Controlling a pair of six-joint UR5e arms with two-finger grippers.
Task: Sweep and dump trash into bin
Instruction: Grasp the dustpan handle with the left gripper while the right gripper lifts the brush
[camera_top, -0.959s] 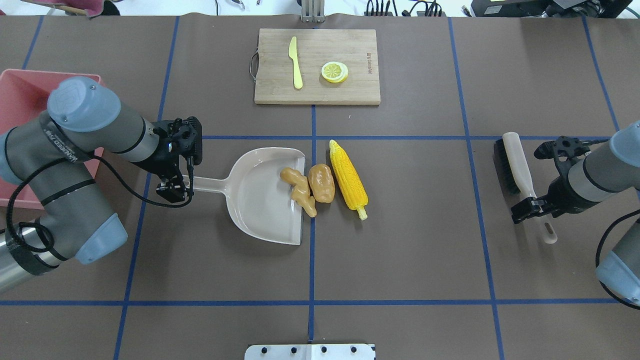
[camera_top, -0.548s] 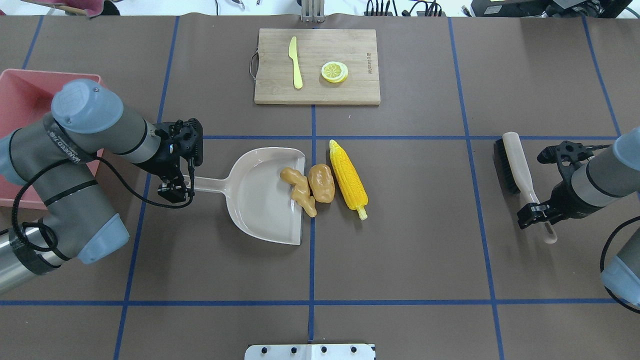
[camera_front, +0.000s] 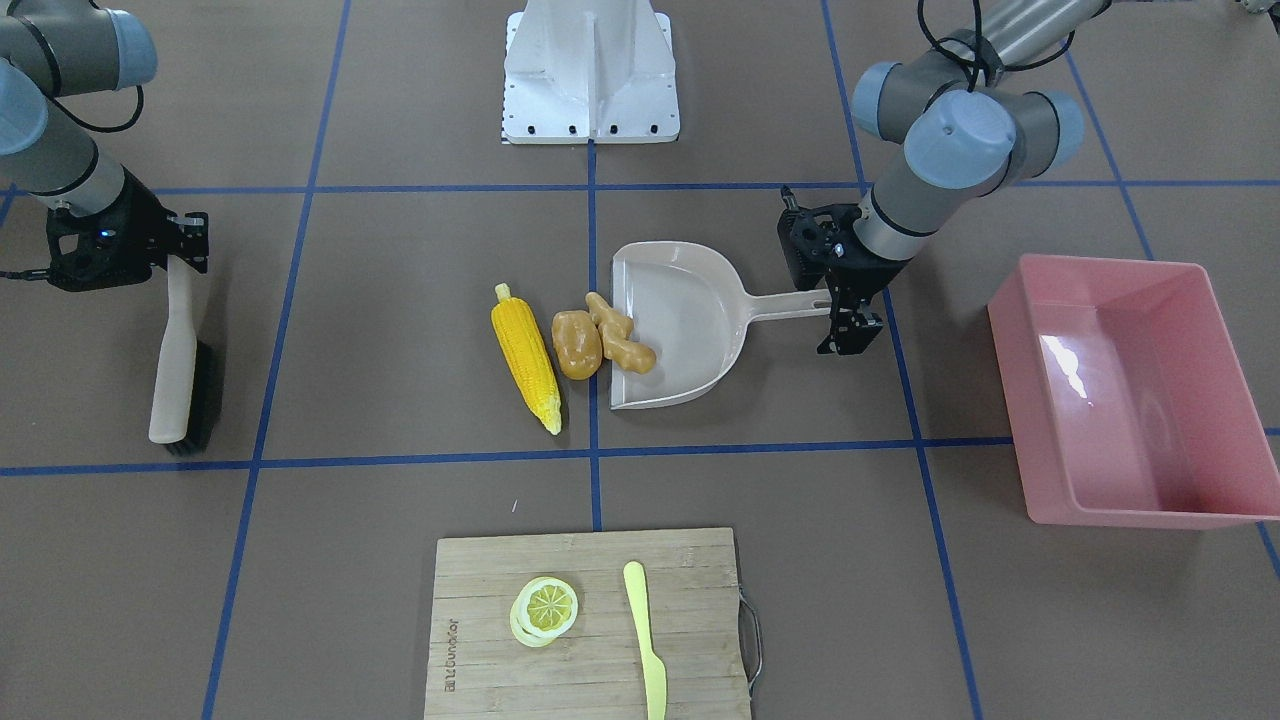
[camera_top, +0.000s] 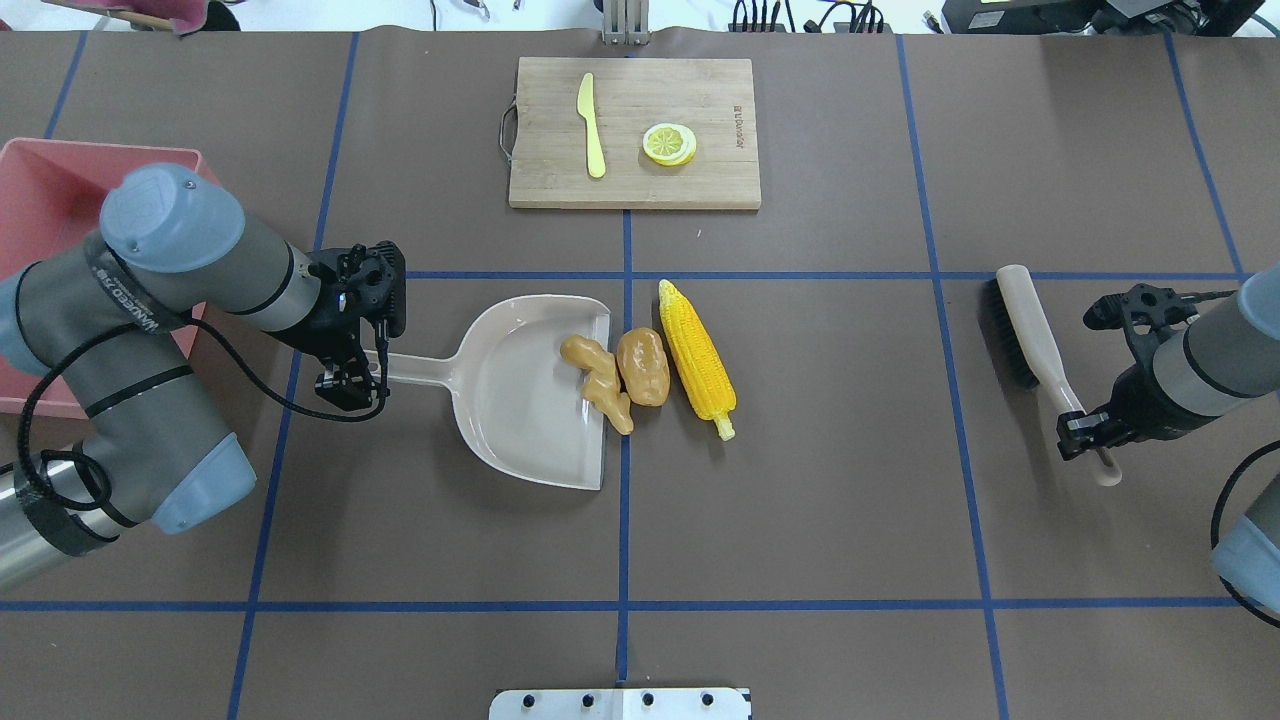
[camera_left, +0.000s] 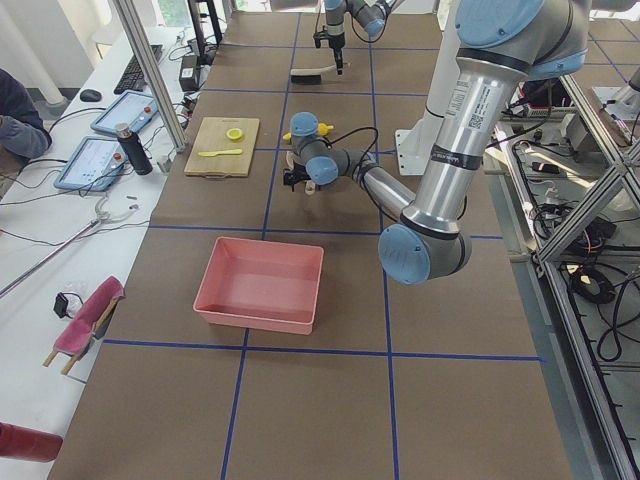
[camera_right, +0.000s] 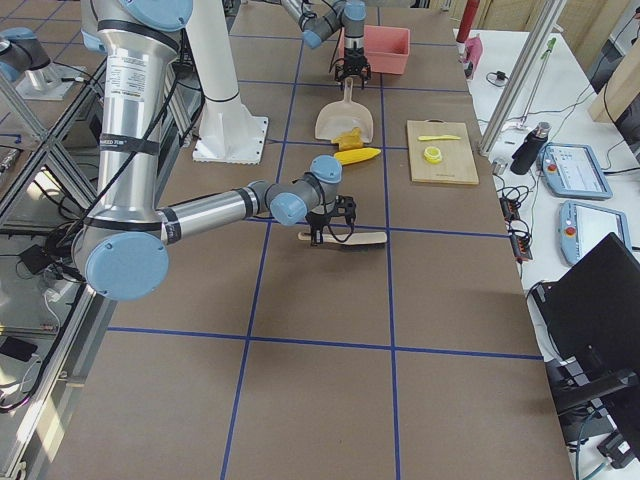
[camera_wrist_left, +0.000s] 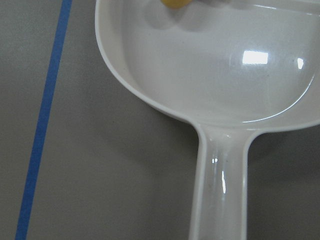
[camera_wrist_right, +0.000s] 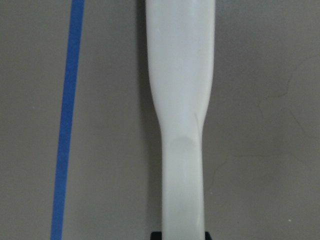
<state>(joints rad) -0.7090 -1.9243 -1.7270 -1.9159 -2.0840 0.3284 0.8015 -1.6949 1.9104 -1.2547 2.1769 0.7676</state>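
Note:
The trash lies mid-table: a yellow corn cob (camera_top: 697, 355), a tan potato-like lump (camera_top: 643, 365) and a knobbly ginger piece (camera_top: 598, 380). The ginger rests on the lip of the beige dustpan (camera_top: 520, 400); the lump touches it just outside. My left gripper (camera_top: 350, 385) is open over the end of the dustpan's handle. The pink bin (camera_top: 40, 180) stands behind my left arm and is empty in the front-facing view (camera_front: 1120, 390). My right gripper (camera_top: 1085, 435) is closing on the handle of a beige brush (camera_top: 1030, 330) at the far right.
A wooden cutting board (camera_top: 700, 100) at the back centre carries a pale yellow knife (camera_top: 592, 125) and a lemon slice (camera_top: 669, 143). Blue tape lines cross the brown table. The robot's white base plate (camera_top: 620, 703) sits at the near edge.
My right gripper has moved slightly and is closing on the brush, which turned slightly. My left arm, the dustpan and the trash have stayed in place.

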